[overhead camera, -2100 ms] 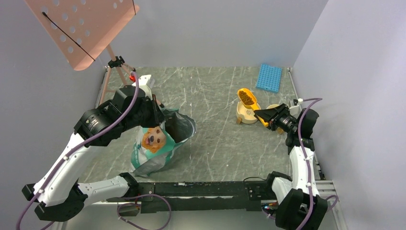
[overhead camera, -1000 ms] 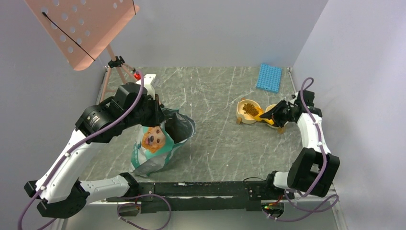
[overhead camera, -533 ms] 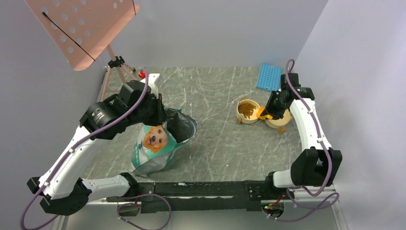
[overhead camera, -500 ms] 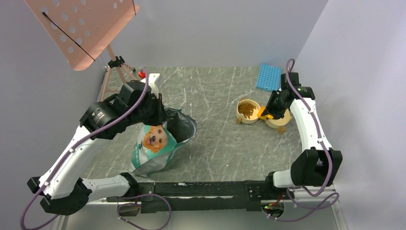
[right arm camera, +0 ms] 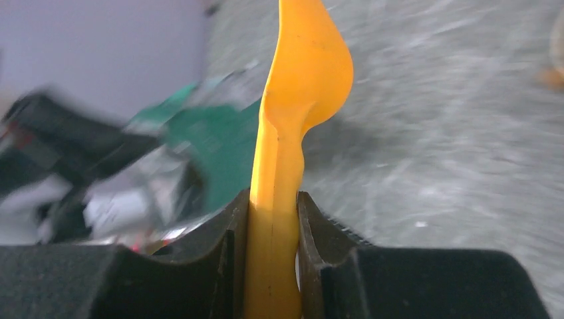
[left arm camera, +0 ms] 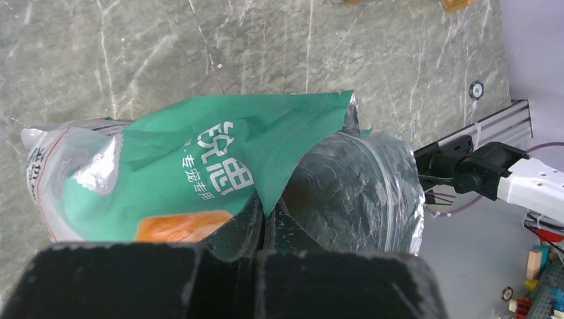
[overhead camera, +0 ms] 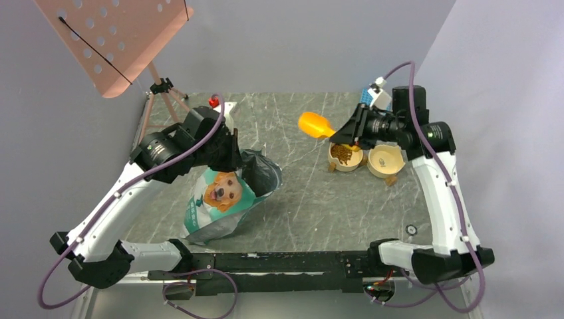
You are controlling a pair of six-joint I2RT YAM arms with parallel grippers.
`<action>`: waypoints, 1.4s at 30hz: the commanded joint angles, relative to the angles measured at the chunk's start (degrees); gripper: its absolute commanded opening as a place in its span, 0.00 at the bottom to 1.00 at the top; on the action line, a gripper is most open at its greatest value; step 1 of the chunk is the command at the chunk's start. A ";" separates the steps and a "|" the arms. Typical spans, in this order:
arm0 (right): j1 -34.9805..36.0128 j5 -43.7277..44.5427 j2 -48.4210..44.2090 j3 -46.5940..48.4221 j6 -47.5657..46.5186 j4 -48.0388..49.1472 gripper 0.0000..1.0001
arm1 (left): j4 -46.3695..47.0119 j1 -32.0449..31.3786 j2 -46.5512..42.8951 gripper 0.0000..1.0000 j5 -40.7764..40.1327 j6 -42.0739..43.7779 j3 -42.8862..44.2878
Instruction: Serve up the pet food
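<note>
Two bowls point(overhead camera: 386, 159) sit on the bench point(overhead camera: 299, 193) seen from above, kibble point(overhead camera: 342, 154) filling the left one, with the scoop point(overhead camera: 314, 124) in the air beside it. At the left wrist, the left fingers point(left arm camera: 120, 279) are clenched on the rim of the bag point(left arm camera: 199, 166). At the right wrist, the right fingers point(right arm camera: 412, 286) grasp the scoop's handle.

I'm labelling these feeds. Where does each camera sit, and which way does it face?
Top external: above and behind the arm bases, looking down on the table; both arms show, left gripper pinching the bag, right gripper holding the orange scoop near the pet food.
Left wrist: on the left arm, looking past its shut fingers at the bag's open mouth.
Right wrist: on the right arm, looking along its fingers and the scoop toward the bag.
Shared: all three show the bag.
</note>
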 commanded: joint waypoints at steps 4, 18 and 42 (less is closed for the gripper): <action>14.85 -21.19 -9.53 -1.64 15.56 14.84 0.00 | 3.35 0.15 2.97 0.00 0.87 -0.16 3.67; 35.59 2.36 0.32 5.87 9.98 -5.56 0.00 | 3.12 0.24 1.30 0.00 -1.08 -1.46 3.16; 43.95 23.94 33.99 32.22 6.89 -24.48 0.00 | 12.41 -0.24 -1.99 0.00 11.74 -0.86 0.40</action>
